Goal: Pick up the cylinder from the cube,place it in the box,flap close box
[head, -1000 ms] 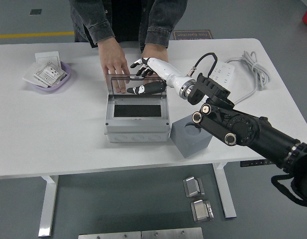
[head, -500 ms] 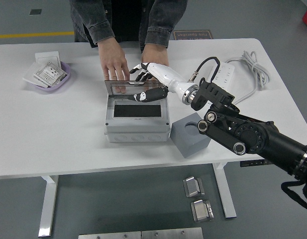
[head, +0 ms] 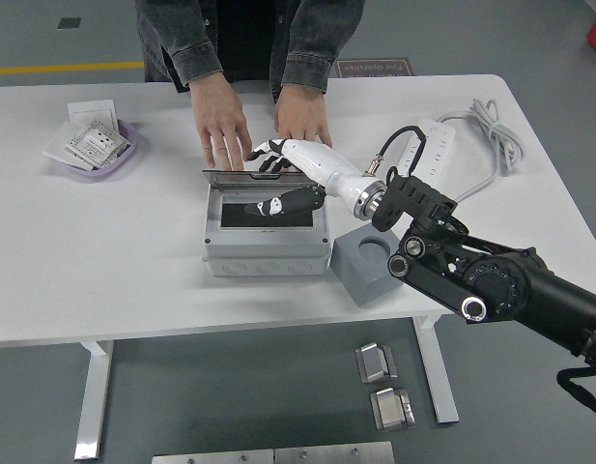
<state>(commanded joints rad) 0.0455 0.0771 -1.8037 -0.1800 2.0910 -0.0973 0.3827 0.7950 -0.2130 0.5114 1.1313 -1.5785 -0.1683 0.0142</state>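
over the grey box [head: 267, 253] mid-desk, the right hand [head: 283, 176] rests spread fingers [head: 262, 151] on its half-lowered clear flap [head: 251, 175], grasping nothing; cylinder unseen, cube [head: 371, 264] just right; a person's hands [head: 220, 121] lie behind.

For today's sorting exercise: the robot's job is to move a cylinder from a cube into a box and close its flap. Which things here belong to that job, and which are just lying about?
Part of the job:
- grey box
- its clear flap
- grey cube
- robot's right hand on the flap

Just lying about:
- purple tray with packets
- white power strip
- person's hands on the table
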